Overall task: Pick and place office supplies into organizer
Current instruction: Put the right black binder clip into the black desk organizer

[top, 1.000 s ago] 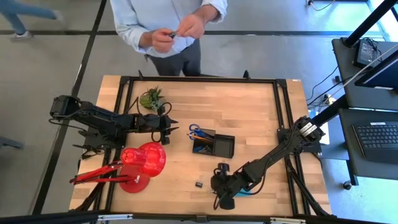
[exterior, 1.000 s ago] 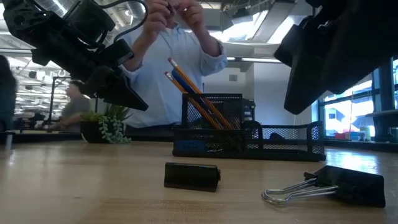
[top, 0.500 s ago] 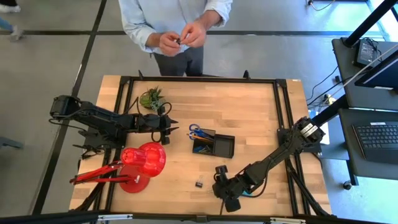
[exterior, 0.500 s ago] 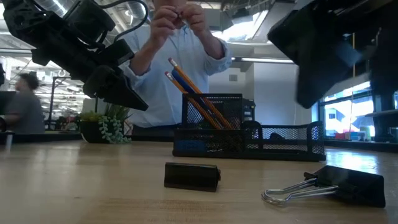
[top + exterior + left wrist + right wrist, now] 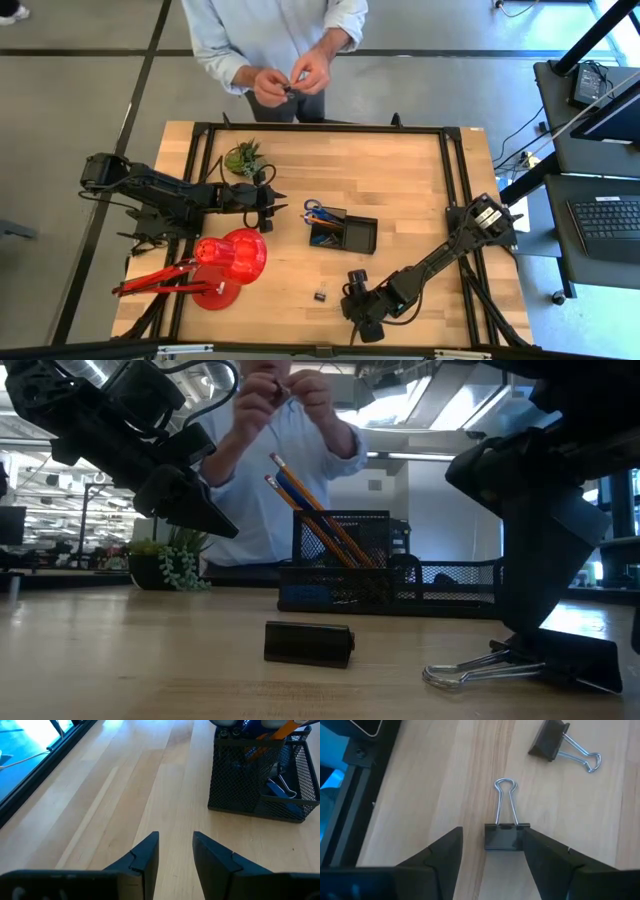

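Note:
A black binder clip (image 5: 506, 836) with silver wire handles lies flat on the wood near the table's front edge. My right gripper (image 5: 492, 845) is open and slants down over it, one finger on each side of the clip's body; in the low view it hangs just above that clip (image 5: 560, 658). A second binder clip (image 5: 321, 296) lies a little to the left. The black mesh organizer (image 5: 347, 230) stands mid-table and holds blue-handled scissors (image 5: 313, 210) and pencils (image 5: 312, 510). My left gripper (image 5: 280, 205) waits open, left of the organizer.
A red desk lamp (image 5: 228, 262) stands at the near left and a small green plant (image 5: 245, 158) at the far left. A person (image 5: 280, 40) stands at the table's far edge, handling something small. Bare wood lies between the organizer and the right rail.
My right gripper has come down and toward the table's near edge, rolling a little about its own axis, until its open fingers straddle the binder clip with the wire handles. Both clips have stayed where they were.

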Tool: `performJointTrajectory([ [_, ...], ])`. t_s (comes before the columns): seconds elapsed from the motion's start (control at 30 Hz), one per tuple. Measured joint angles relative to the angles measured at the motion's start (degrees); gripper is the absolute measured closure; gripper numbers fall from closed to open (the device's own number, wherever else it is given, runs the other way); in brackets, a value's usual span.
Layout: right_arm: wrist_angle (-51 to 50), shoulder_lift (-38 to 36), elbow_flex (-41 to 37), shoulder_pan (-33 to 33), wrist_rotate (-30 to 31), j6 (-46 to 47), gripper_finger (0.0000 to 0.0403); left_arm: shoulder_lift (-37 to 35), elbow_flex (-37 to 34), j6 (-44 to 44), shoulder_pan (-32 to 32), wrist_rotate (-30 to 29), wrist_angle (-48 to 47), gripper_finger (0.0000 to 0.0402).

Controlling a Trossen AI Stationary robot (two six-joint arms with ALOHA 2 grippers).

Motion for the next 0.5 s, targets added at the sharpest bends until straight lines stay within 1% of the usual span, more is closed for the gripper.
performJointTrajectory([
  [0.5,2.5,0.2,0.0,0.0,-0.3,-1.1,0.0195,0.0,0.0,0.0,0.0,0.0,0.0,0.0288],
])
